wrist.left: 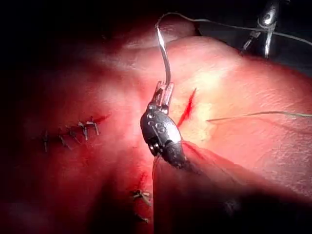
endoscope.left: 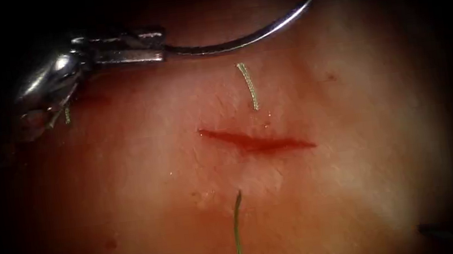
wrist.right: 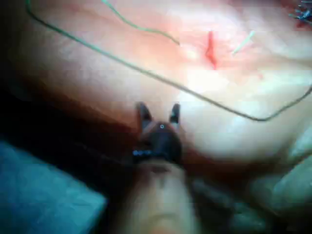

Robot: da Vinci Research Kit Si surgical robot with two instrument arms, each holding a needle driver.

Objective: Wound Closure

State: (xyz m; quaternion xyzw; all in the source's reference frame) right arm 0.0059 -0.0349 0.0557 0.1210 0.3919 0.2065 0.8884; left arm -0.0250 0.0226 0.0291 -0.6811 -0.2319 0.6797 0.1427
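My left claw (endoscope.left: 138, 47) grasps the needle (endoscope.left: 261, 29) at its pointed end, the curve held clear above the tissue (endoscope.left: 355, 158) beyond the cut (endoscope.left: 256, 140), thread (endoscope.left: 238, 234) running clear of the wound; my right claw (wrist.right: 160, 116) spread, holding nothing.

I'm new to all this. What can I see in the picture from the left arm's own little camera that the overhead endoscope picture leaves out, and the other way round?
From the left wrist view: older stitched cuts on the tissue, and the right tool, open and empty, further off.

From the endoscope view: a short cut end of thread.

Both: the left tool shut on the needle's pointed end, the open cut, thread emerging from the tissue beside it.
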